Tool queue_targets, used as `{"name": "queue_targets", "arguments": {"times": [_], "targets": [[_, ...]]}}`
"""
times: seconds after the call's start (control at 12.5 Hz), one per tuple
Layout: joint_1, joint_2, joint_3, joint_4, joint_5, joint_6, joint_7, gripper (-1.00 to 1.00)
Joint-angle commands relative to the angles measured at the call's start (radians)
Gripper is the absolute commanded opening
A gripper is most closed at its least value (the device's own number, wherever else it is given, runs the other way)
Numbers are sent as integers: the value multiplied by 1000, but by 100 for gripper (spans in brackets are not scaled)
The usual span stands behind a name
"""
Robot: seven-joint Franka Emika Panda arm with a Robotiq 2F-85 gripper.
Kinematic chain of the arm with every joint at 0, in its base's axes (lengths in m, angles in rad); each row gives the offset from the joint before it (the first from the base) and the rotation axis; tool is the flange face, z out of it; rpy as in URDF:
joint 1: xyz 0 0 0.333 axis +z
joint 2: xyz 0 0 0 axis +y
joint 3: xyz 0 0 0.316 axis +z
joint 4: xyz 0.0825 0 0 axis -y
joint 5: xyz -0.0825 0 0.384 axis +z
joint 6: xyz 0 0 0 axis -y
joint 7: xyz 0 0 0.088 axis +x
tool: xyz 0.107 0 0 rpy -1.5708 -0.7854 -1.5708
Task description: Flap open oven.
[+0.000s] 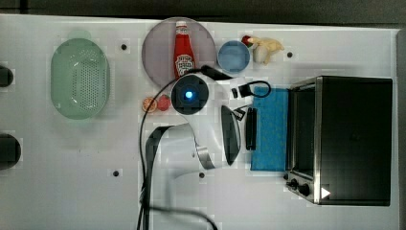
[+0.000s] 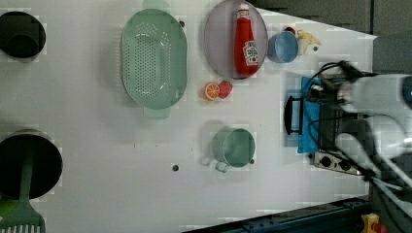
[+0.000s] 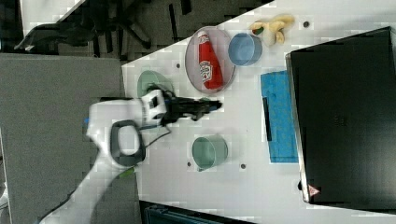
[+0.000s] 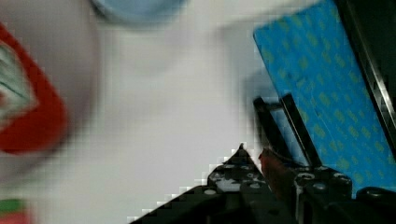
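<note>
Presently the pincer (image 4: 254, 156) hangs above the white desk (image 1: 72, 167), released: its jaws stand only narrowly apart and nothing lies between them. In the wrist view the dark bar handle (image 4: 280, 126) sits just ahead of the fingertips, apart from them. The white arm (image 1: 191, 143) reaches in from the top view's lower edge and bends toward the top view's right.

Next beyond the pincer, the blue door (image 1: 270, 129) lies folded down flat on the desk, its handle at the free edge farthest from the cavity. The oven (image 1: 356, 139) stands at the top view's right end of the desk, black top upward, silver front frame facing the arm, cavity exposed. Two black knobs (image 1: 299, 186) sit at the frame's lower end in the top view.

Beside the arm in the left view, a green cup (image 2: 235, 148) stands upright. An orange slice (image 1: 150, 104) and a red piece (image 1: 164, 102) lie touching near the wrist. Farther back, a ketchup bottle (image 1: 184, 50) lies on a grey plate (image 1: 155, 48), with a blue bowl (image 1: 233, 56) just beside it and a pale toy (image 1: 265, 48) next along. A green colander (image 1: 80, 78) rests well apart, toward the top view's left.
</note>
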Motion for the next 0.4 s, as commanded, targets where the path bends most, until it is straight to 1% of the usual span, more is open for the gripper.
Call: {"name": "queue_targets", "arguments": {"times": [0.08,0.24,0.4], "targets": [[-16,-103,1,28,117,-104,57,-65],[-17,-171,-1,51,198,-196,57,-65],[-17,-233,-2,81,248,-264,66,-65]]}}
